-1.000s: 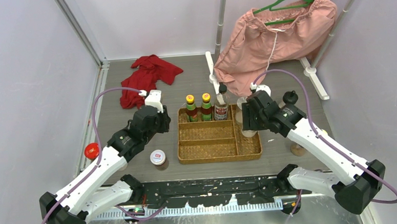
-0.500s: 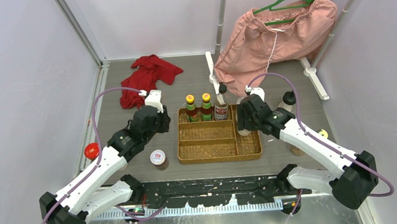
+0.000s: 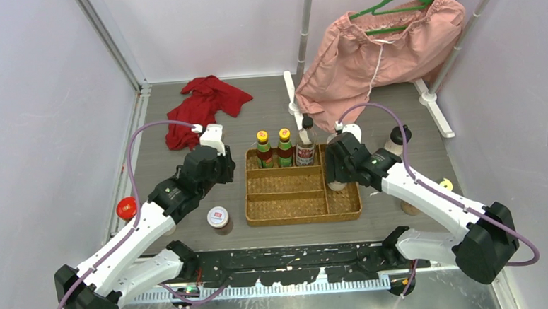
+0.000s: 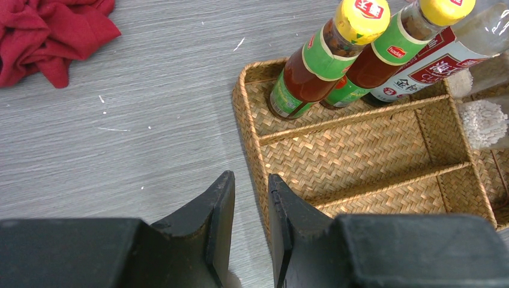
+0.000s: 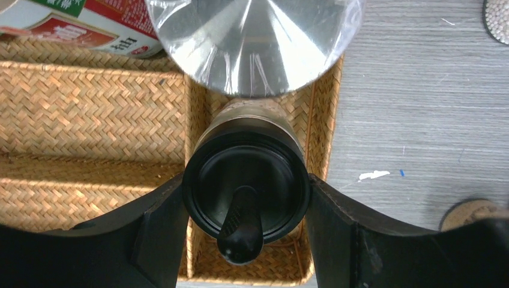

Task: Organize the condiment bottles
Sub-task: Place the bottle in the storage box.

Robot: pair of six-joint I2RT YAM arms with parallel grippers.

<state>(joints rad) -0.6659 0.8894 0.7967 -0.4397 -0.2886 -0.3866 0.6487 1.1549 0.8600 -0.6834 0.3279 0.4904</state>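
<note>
1. The right end effector [image 5: 246, 201] is clamped on a black-lidded shaker [image 5: 243, 174], with one finger on each side of the lid.
2. That shaker stands upright in the right-hand compartment of the wicker tray [image 3: 299, 219]. Whether its base rests on the weave cannot be told.
3. A silver-lidded jar [image 5: 252, 42] stands just behind the held shaker.
4. The left end effector [image 4: 251, 204] is empty, its jaws a narrow gap apart. It hangs over the surface [image 3: 268, 102] just beside the tray's left rim.
5. The back compartment holds an upright row: first yellow-capped sauce [image 3: 264, 149], second yellow-capped sauce [image 3: 285, 147] and a taller clear bottle [image 3: 305, 146].
6. Outside the tray on the surface are:
   - a red-lidded shaker [image 3: 126, 208], far left;
   - a white-lidded jar [image 3: 218, 217], near the tray's front left corner;
   - a black-capped shaker [image 3: 398, 139] and a yellow-lidded shaker [image 3: 445, 185], to the right.
7. A red cloth [image 3: 205, 105] lies at back left.
</note>
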